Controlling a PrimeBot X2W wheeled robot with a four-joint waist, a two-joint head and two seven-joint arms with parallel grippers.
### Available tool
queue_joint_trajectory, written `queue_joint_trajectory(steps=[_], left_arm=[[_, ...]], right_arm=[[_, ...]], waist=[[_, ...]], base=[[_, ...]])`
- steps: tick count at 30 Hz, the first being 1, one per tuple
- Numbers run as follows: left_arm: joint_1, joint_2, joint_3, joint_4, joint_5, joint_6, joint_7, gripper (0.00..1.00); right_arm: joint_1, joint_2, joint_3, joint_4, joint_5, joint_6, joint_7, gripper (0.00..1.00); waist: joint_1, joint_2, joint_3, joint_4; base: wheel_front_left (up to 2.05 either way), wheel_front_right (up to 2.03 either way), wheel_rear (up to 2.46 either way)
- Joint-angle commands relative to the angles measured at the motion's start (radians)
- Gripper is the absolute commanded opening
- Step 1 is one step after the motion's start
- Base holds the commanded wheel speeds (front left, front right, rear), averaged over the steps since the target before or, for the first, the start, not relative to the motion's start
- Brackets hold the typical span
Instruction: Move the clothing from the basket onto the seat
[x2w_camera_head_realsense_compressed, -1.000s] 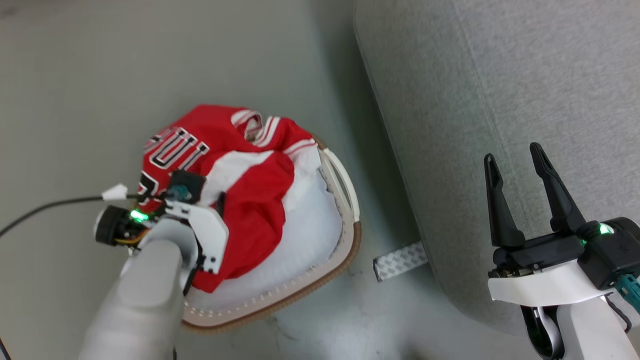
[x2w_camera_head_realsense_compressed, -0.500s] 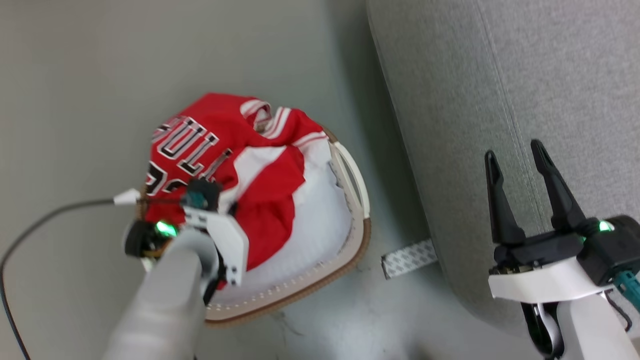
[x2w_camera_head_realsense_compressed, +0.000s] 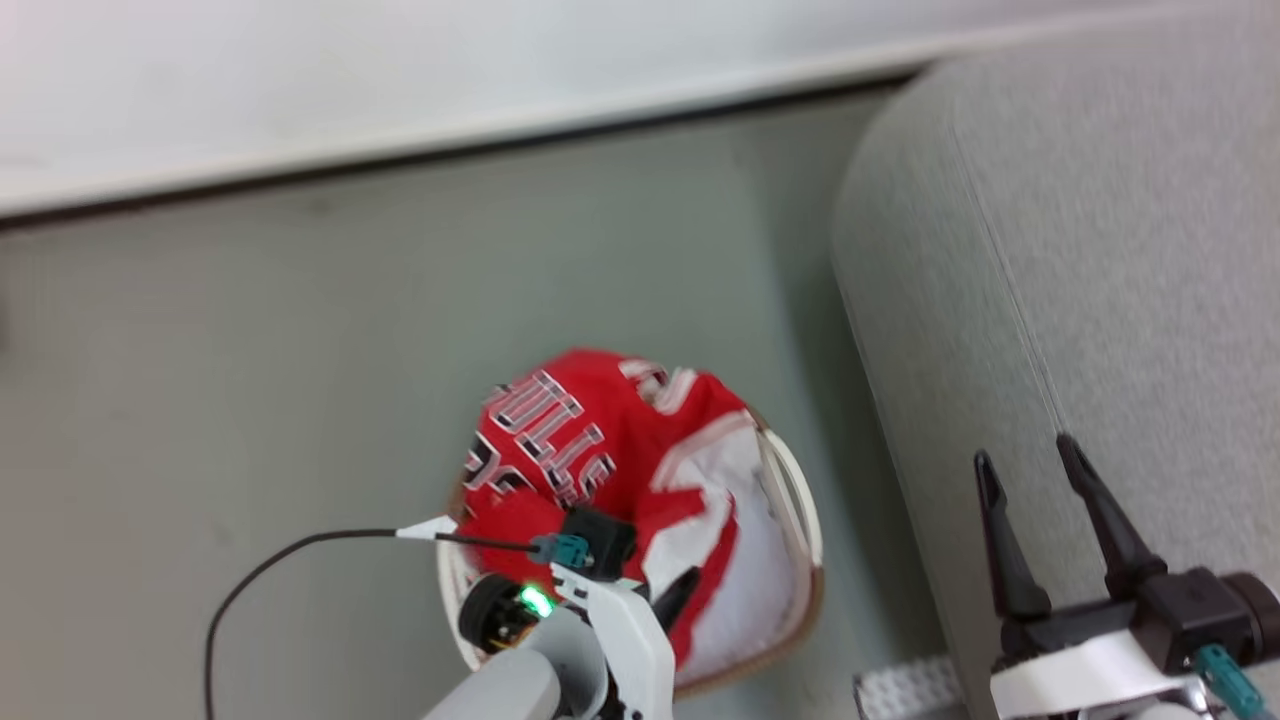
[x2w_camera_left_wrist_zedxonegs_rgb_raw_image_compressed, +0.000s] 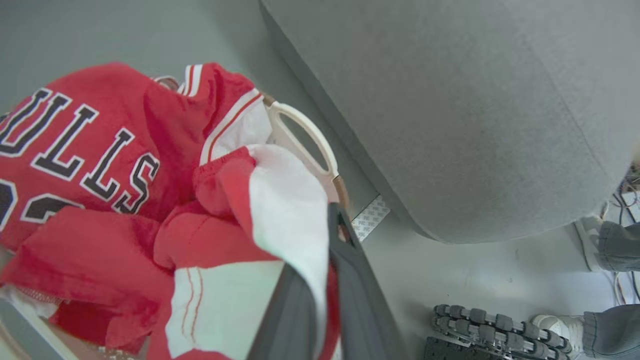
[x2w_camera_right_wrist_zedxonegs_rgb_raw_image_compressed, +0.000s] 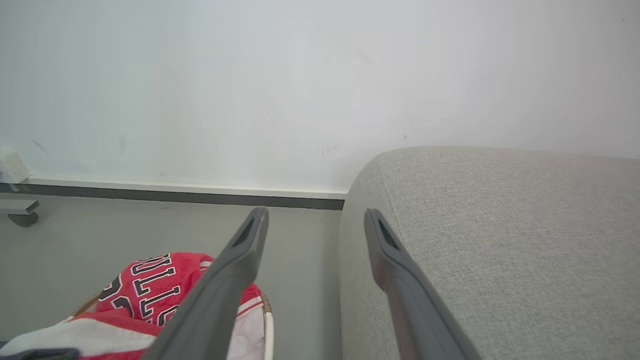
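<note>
Left gripper (x2w_camera_left_wrist_zedxonegs_rgb_raw_image_compressed: 318, 242) clamps clothing (x2w_camera_left_wrist_zedxonegs_rgb_raw_image_compressed: 100, 150) by the basket (x2w_camera_head_realsense_compressed: 803, 520) rim; right gripper (x2w_camera_head_realsense_compressed: 1030, 470) hangs spread, empty. Next, likely, a lift onto the seat (x2w_camera_head_realsense_compressed: 1100, 300).

The left gripper (x2w_camera_left_wrist_zedxonegs_rgb_raw_image_compressed: 327, 235), with its fingers (x2w_camera_left_wrist_zedxonegs_rgb_raw_image_compressed: 360, 290) spread a second ago, has closed on a red-and-white fold of the clothing (x2w_camera_left_wrist_zedxonegs_rgb_raw_image_compressed: 100, 150). The clothing now bunches higher over the basket (x2w_camera_head_realsense_compressed: 800, 520), with more lettering showing. The head camera has tilted up, bringing the wall (x2w_camera_head_realsense_compressed: 500, 60) into view.
</note>
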Motion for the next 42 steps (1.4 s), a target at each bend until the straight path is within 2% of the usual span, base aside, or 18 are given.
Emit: queue_joint_trajectory(steps=[1,7,14,21,27,31,37,42], left_arm=[[0.025,0.022,-0.015,-0.047,-0.028,0.002,0.007,0.0],[0.056,0.074,-0.023,-0.248,-0.068,0.007,0.043,0.0],[0.068,0.138,0.013,-0.48,-0.082,0.064,0.098,0.0],[0.034,0.189,0.073,-0.642,-0.088,0.12,0.13,0.0],[-0.008,0.218,0.103,-0.709,-0.088,0.136,0.162,0.0],[-0.027,0.234,0.117,-0.725,-0.085,0.148,0.177,0.0],[-0.039,0.207,0.128,-0.723,-0.084,0.173,0.152,0.0],[-0.038,0.171,0.112,-0.713,-0.089,0.179,0.139,0.0]], right_arm=[[0.031,-0.01,-0.008,0.008,-0.007,-0.002,0.0,1.0],[0.097,-0.016,-0.015,0.024,-0.01,-0.002,0.0,1.0],[0.148,-0.019,0.001,0.036,-0.007,-0.002,0.0,1.0],[0.168,-0.023,0.009,0.032,-0.003,-0.002,0.0,1.0],[0.173,-0.04,0.043,0.037,0.006,-0.002,0.0,1.0],[0.138,-0.073,0.094,0.005,0.019,-0.002,0.0,1.0],[0.099,-0.145,0.233,-0.051,-0.015,-0.002,0.0,1.0],[0.072,-0.164,0.366,-0.058,-0.039,-0.002,0.0,1.0]], waist=[[0.0001,0.0,-0.147,0.105],[0.0001,0.0,-0.261,0.155],[0.0001,0.0,-0.341,0.175],[0.0001,0.0,-0.381,0.172],[0.0001,0.0,-0.407,0.165],[0.0001,0.0,-0.414,0.158],[0.0001,0.0,-0.418,0.156],[0.0001,0.0,-0.422,0.156]], base=[[0.0,0.0,0.0],[0.0,0.0,0.0],[0.0,0.0,0.0],[0.0,0.0,0.0],[0.0,0.0,0.0],[0.0,0.0,0.0],[0.0,0.0,0.0],[0.0,0.0,0.0]])
